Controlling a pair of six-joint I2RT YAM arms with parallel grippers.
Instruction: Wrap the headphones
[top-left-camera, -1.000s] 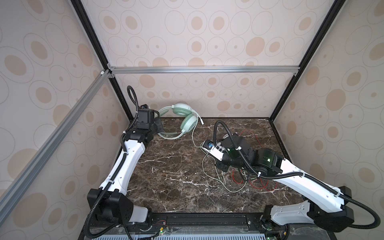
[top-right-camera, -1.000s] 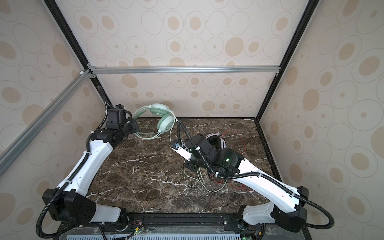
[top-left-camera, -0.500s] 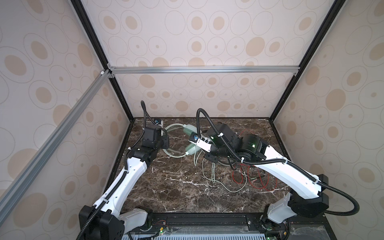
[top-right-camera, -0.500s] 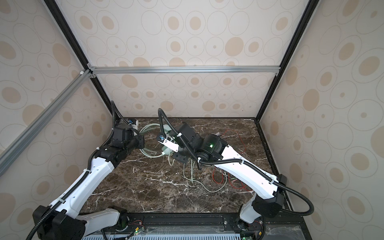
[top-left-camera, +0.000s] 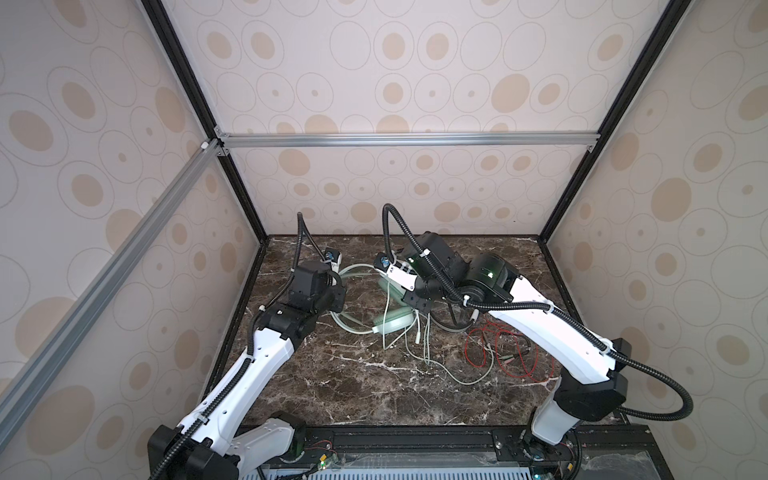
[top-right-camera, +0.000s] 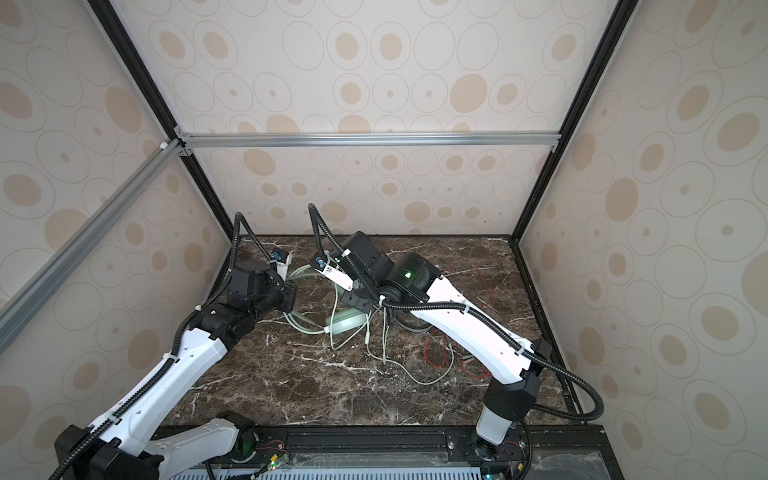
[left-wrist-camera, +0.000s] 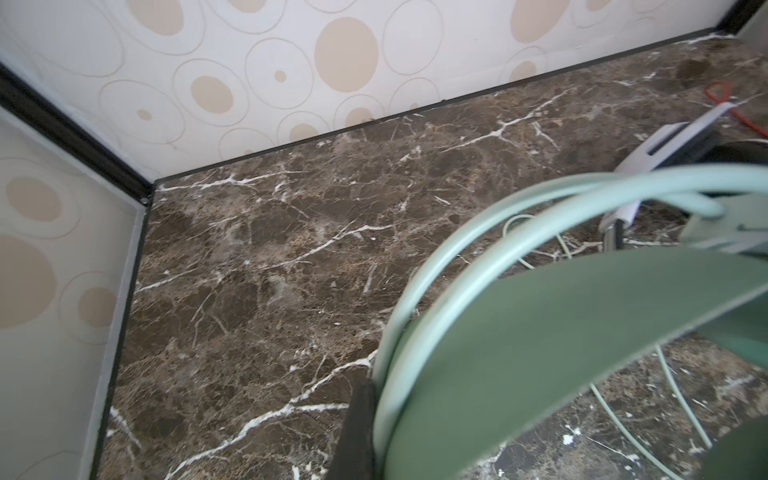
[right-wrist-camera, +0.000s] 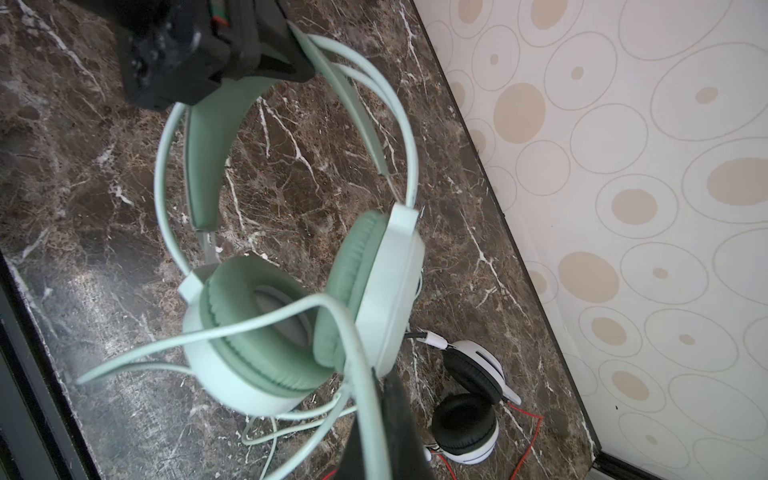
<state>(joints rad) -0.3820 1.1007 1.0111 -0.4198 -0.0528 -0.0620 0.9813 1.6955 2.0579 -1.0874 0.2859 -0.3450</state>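
The dark marble tabletop (top-left-camera: 374, 395) carries both pairs. The mint-green headphones (top-left-camera: 395, 322) are at the far middle, between my two end effectors. The white-and-black headphones (right-wrist-camera: 465, 428) lie on the tabletop just to the right of them, mostly hidden under my right arm in both top views.

My left end effector (right-wrist-camera: 282, 62) is closed on the headband (left-wrist-camera: 582, 332) of the mint-green pair, on the left of the pair. I judge this grip is there to steady the frame so the cups cannot swing or slide while the lead is wound around them. From the blurred top views I cannot tell whether the lower cup rests on the tabletop or hangs just above it.

My right end effector (top-left-camera: 419, 305) is clamped shut on the pale cable (right-wrist-camera: 232, 328), right beside the cups on their right. The strand runs from my fingers across the face of the nearer ear pad. That puts me where a turn of cable can be laid over the cups. Much of the lead is loose, trailing in loops on the tabletop toward the near side, so the wrapping looks barely begun.

The thin red cable (right-wrist-camera: 532, 415) sprawls unwrapped near the right, untouched by either end effector.
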